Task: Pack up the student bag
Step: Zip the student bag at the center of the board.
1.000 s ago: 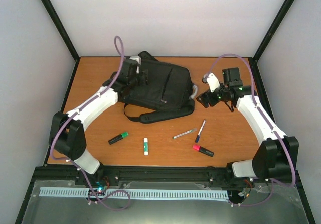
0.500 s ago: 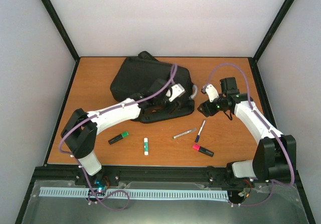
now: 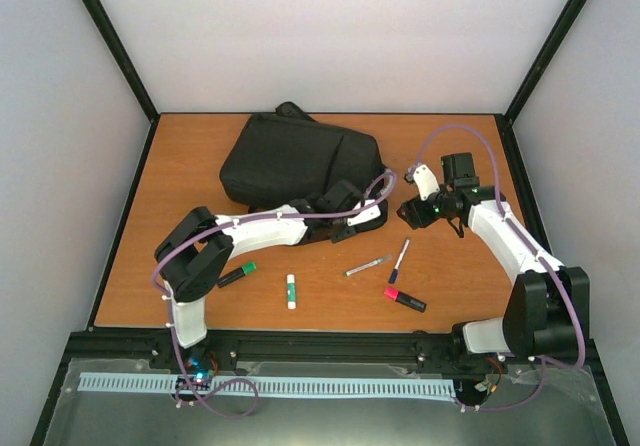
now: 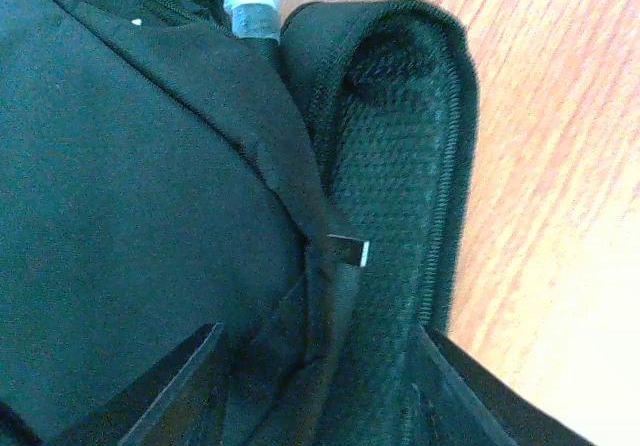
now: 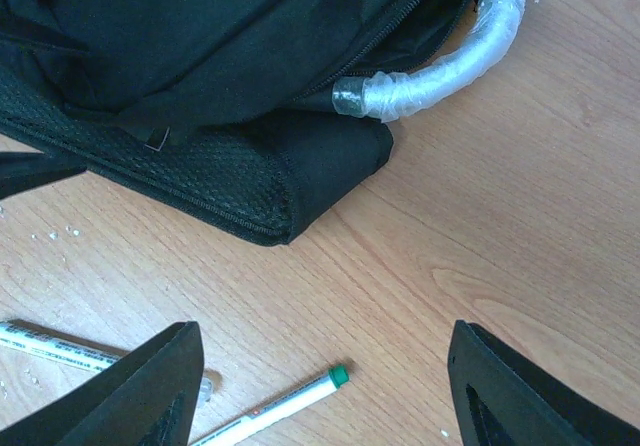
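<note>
Left arm is swinging across the student bag (image 3: 295, 161) from its 10 o'clock corner to its 5 o'clock edge. The left gripper (image 4: 318, 334) is straddling a strap (image 4: 400, 166), jaws spread. The right gripper (image 5: 325, 328) is hovering spread, empty. The bag is lying at 12 o'clock on the table (image 3: 180, 166), with the glue stick (image 3: 291, 291) and blue pen (image 3: 400, 259) waiting unpacked at 6.

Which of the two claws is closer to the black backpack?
Left. The left gripper sits right over the student bag, fingers straddling its strap; the right gripper hangs over the table just off the bag's corner.
</note>
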Motion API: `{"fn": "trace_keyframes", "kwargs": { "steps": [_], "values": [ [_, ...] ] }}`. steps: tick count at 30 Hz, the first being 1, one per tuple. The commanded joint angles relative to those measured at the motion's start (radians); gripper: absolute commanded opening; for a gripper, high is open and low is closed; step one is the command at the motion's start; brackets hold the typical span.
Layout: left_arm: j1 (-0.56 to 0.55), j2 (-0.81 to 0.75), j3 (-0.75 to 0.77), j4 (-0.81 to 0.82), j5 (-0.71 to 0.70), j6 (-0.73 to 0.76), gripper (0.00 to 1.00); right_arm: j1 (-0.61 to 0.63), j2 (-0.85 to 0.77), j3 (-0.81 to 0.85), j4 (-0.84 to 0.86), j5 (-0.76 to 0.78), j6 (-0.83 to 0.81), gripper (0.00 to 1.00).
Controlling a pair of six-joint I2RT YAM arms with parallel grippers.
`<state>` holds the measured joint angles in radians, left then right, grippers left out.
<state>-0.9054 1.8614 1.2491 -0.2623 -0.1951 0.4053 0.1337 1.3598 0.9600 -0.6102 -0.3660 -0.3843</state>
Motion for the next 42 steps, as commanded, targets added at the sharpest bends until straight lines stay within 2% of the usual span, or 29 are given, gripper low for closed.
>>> {"fn": "trace_keyframes", "kwargs": {
  "steps": [1, 8, 13, 17, 24, 34, 42],
  "values": [
    [-0.007, 0.032, 0.033, 0.062, -0.128, 0.064, 0.49, -0.008, 0.017, -0.009, 0.020, 0.005, 0.008, 0.69],
    [-0.006, 0.052, 0.047, 0.130, -0.196, 0.065, 0.41, -0.008, 0.035, -0.006, 0.016, -0.008, 0.011, 0.68],
    [-0.007, 0.062, 0.073, 0.127, -0.203, 0.089, 0.19, -0.008, 0.053, -0.001, 0.012, 0.010, 0.026, 0.68],
    [-0.007, 0.026, 0.078, 0.121, -0.143, 0.053, 0.02, -0.008, 0.053, 0.005, 0.001, -0.052, 0.028, 0.63],
    [0.011, -0.023, 0.096, 0.101, -0.012, -0.097, 0.01, 0.002, 0.049, 0.025, 0.010, -0.223, 0.038, 0.54],
    [0.089, -0.068, 0.103, 0.113, 0.272, -0.318, 0.01, 0.063, 0.092, 0.040, 0.110, -0.206, 0.052, 0.49],
    [0.118, -0.070, 0.099, 0.119, 0.319, -0.389, 0.01, 0.134, 0.173, 0.038, 0.234, -0.206, 0.057, 0.44]
  ]
}}
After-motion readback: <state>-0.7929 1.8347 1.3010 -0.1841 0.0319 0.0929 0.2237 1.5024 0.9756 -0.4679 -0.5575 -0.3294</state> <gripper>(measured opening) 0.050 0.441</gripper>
